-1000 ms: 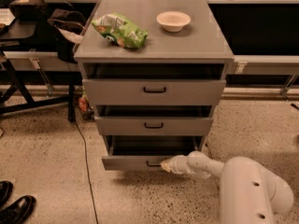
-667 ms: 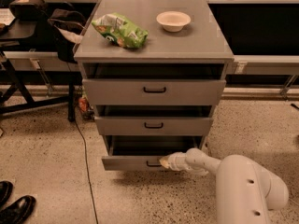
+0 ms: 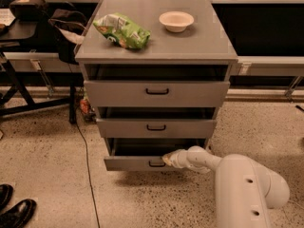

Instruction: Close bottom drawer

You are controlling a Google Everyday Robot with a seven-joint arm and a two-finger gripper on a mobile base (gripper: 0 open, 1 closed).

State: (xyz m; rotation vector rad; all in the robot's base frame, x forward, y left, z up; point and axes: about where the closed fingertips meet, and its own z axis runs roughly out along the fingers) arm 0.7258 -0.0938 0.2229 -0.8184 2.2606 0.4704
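Observation:
The bottom drawer [image 3: 133, 163] is the lowest of the grey cabinet's [image 3: 156, 96] three drawers and stands pulled out, with a flat grey front and a small dark bar handle [image 3: 156, 164]. My gripper [image 3: 167, 159] is at the right part of that drawer's front, just beside the handle, touching the front. The white arm [image 3: 247, 184] reaches in from the lower right. The middle drawer [image 3: 156, 127] and the top drawer [image 3: 156, 93] stick out a little too.
A green chip bag [image 3: 122, 30] and a white bowl [image 3: 176, 21] sit on the cabinet top. A black stand with bags [image 3: 28, 42] is at the left, a cable [image 3: 84, 165] runs over the floor, and black shoes [image 3: 14, 212] lie at the lower left.
My gripper has moved a little in towards the cabinet, still beside the bottom drawer's handle. The drawer seems slightly further in than before.

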